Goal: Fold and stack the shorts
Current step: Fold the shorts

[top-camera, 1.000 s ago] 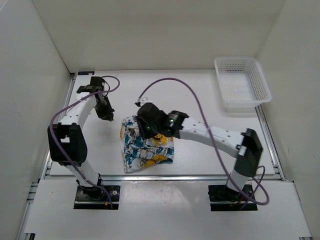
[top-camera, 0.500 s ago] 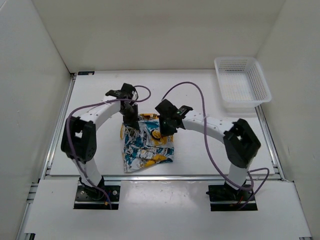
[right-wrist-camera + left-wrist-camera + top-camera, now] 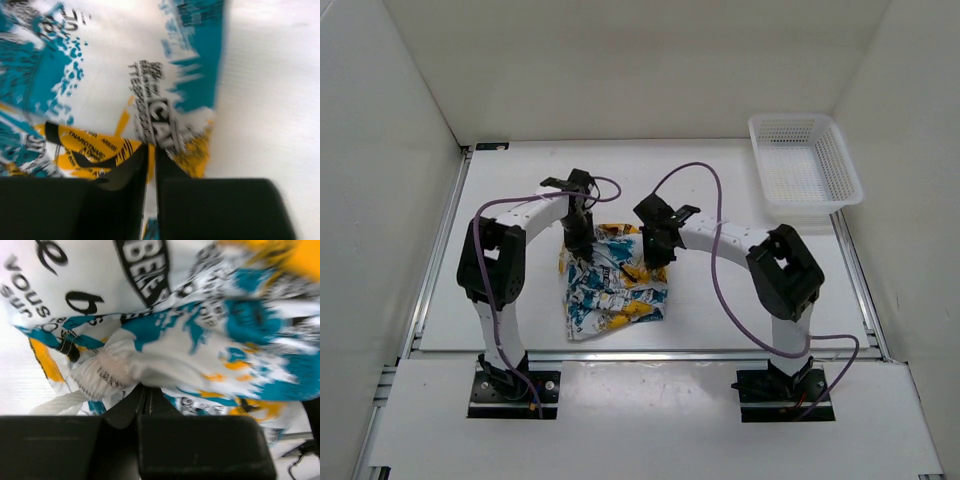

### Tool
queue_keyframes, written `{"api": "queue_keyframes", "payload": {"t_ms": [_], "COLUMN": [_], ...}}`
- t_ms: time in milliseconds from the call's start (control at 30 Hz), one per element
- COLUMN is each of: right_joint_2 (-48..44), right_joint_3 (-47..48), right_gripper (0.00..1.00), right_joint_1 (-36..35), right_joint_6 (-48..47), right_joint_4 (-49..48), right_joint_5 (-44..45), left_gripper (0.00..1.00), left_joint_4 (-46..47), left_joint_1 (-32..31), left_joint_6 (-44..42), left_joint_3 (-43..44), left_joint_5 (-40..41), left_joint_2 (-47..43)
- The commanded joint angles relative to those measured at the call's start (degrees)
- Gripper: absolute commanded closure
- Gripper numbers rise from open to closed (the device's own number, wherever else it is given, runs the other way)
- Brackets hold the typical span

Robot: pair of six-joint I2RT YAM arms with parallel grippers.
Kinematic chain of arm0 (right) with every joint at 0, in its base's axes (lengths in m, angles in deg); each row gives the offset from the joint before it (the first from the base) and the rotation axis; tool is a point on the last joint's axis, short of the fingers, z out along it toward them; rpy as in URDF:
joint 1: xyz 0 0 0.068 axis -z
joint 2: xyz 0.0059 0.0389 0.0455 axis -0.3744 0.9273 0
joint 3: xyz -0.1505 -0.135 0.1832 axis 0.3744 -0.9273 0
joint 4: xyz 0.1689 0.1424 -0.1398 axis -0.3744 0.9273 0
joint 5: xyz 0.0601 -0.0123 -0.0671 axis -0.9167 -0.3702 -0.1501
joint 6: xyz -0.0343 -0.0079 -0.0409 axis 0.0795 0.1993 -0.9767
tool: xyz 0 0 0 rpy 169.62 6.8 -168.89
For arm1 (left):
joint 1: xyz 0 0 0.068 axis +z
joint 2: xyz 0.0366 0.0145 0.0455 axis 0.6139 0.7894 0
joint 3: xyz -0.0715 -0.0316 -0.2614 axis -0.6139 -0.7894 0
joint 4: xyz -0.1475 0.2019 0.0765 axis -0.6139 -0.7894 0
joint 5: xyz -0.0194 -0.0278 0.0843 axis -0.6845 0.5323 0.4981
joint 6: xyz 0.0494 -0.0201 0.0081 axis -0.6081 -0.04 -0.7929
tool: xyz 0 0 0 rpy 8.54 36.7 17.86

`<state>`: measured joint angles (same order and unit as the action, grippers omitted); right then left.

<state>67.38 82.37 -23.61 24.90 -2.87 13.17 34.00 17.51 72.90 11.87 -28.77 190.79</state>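
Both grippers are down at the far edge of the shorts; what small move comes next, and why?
Probably let go of that edge with both grippers, since they have brought it down to the table. The left gripper and right gripper each look shut on fabric at the far edge of the shorts, which lie rumpled, not yet neatly folded.
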Motion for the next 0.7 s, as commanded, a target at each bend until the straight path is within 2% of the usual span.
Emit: {"api": "queue_keyframes", "payload": {"t_ms": [0,67,100,133,167,200,233,300,333,500,667], "right_joint_2": [-9.6,-15.4,-17.4,-20.9,-22.7,-24.6,-26.4,-32.3,-36.3,-44.8,-50.5], "right_joint_3": [-0.2,-0.2,-0.2,0.3,0.3,0.3,0.3,-1.8,-2.8,-7.9,-11.6], "right_gripper": [0.77,0.54,0.31,0.25,0.2,0.11,0.09,0.02,0.0,0.0,0.03], "right_joint_1": [2.1,2.7,2.7,3.2,3.9,4.4,5.1,7.9,10.3,20.0,27.1], "right_joint_6": [0.3,-0.5,-1.0,-1.0,-1.0,-1.0,-1.0,-1.6,-1.6,-5.2,-7.6], "right_joint_4": [0.8,1.4,3.2,4.3,5.7,6.9,9.0,10.4,11.3,14.7,16.3], "right_joint_5": [3.7,7.4,9.3,11.2,13.4,17.6,19.5,22.5,23.8,25.3,25.2], "left_gripper": [0.9,0.85,0.82,0.78,0.65,0.59,0.5,0.25,0.19,0.17,0.17], "left_joint_4": [-0.8,-3.6,-6.5,-7.7,-8.9,-10.7,-11.5,-12.6,-13.2,-10.5,-6.8], "left_joint_1": [0.4,0.4,0.4,0.4,0.4,0.4,0.4,1.2,2.2,4.4,4.9], "left_joint_6": [-1.3,-2.0,-2.5,-2.6,-3.2,-3.2,-3.7,-3.7,-3.7,-3.7,-2.6], "left_joint_3": [10.2,15.3,19.7,21.6,23.3,24.7,27.1,28.9,29.5,26.3,16.1], "left_joint_5": [0.6,1.4,2.0,2.6,3.9,4.4,4.4,5.0,4.5,3.7,6.2], "left_joint_2": [1.3,2.0,2.0,0.9,0.1,-0.8,-3.2,-5.9,-9.2,-23.0,-41.0]}}
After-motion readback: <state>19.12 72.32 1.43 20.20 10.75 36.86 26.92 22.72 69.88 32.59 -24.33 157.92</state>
